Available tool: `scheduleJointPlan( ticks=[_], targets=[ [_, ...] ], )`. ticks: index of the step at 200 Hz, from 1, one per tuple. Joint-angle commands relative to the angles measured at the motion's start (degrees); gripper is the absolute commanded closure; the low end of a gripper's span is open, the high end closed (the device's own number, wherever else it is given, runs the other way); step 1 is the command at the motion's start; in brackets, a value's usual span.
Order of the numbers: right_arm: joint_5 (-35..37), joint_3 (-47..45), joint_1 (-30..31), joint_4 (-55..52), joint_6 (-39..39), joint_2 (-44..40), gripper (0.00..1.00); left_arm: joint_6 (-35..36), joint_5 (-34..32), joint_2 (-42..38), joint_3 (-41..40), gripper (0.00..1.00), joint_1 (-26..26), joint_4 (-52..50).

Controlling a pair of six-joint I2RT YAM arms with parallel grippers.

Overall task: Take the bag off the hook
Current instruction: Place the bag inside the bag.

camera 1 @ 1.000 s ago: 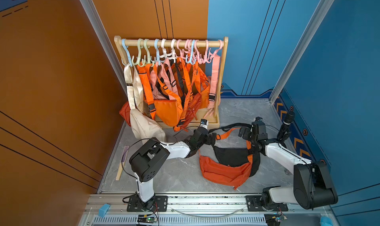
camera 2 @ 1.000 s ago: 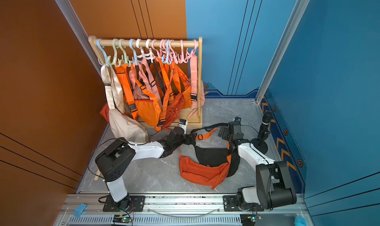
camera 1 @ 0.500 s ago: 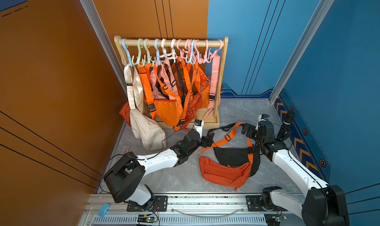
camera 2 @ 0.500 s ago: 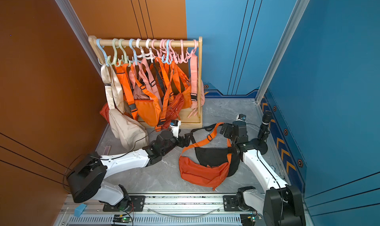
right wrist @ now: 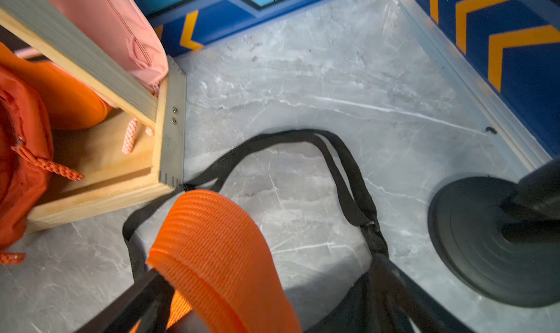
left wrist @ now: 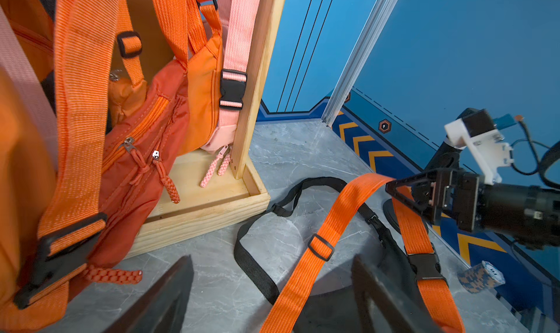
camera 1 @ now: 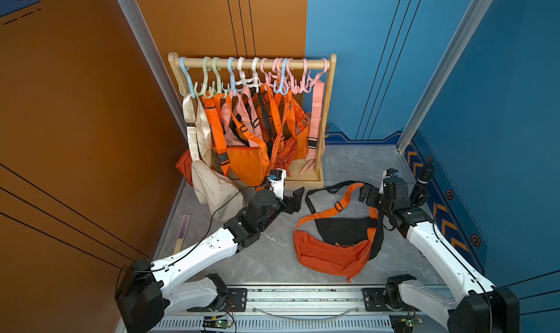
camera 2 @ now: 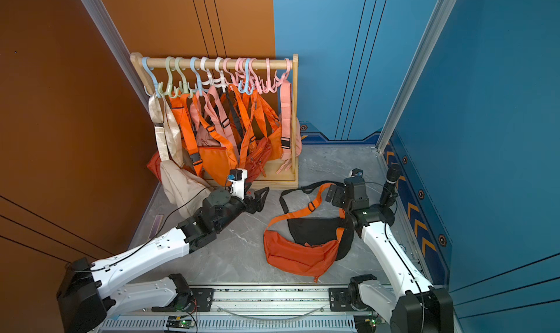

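Both top views are showing the orange bag point(camera 1: 330, 254) lying on the desk point(camera 1: 269, 260), at about 5 o'clock from the rack point(camera 1: 303, 183) and touching a black bag point(camera 1: 342, 230). It is hanging from none of the hooks point(camera 1: 280, 86).

A second ago the strap point(camera 1: 348, 192) was bunched up short between the two arms. Now it is stretching out loose across the desk, and the left fingers point(camera 1: 294, 198) are sitting clear of it, at 9 o'clock from its loop. The left wrist view is showing them spread wide with nothing between them, so they are holding nothing.

The right fingers point(camera 1: 365, 193) are staying at 3 o'clock from the loop, near where they were. They are standing as wide apart as they go. The right wrist view is showing the strap draping over one finger point(right wrist: 142, 289) rather than being pinched.

Judging from this, the bag is already off its hook and set down, and the arms are finishing the release. One risk is remaining: the strap is resting on that right finger, so a careless retreat may be dragging the bag along. Dropping or tilting the finger out first is looking wise.
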Motion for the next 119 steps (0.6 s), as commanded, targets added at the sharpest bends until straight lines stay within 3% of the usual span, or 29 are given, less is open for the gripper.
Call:
scheduleJointPlan(
  ticks=[1, 89, 116, 119],
  targets=[
    [-1.16, 1.42, 1.45, -7.43, -1.73, 1.17, 0.0, 0.52, -1.15, -2.19, -0.05, 0.16, 0.43, -3.33],
    [-0.74, 1.89, 7.71, -11.39, -0.67, -7.76, 0.0, -0.82, -2.95, -15.06, -4.92, 0.15, 0.11, -9.17],
    [-0.71, 4.52, 12.06, -8.47, 1.72, -9.18, 0.11, -0.69, -4.36, -21.68, -6.04, 0.15, 0.24, -14.7],
    [-0.7, 4.97, 12.61, -8.03, 2.09, -9.13, 0.12, -0.72, -4.51, -22.51, -6.17, 0.11, 0.18, -15.31]
  ],
)
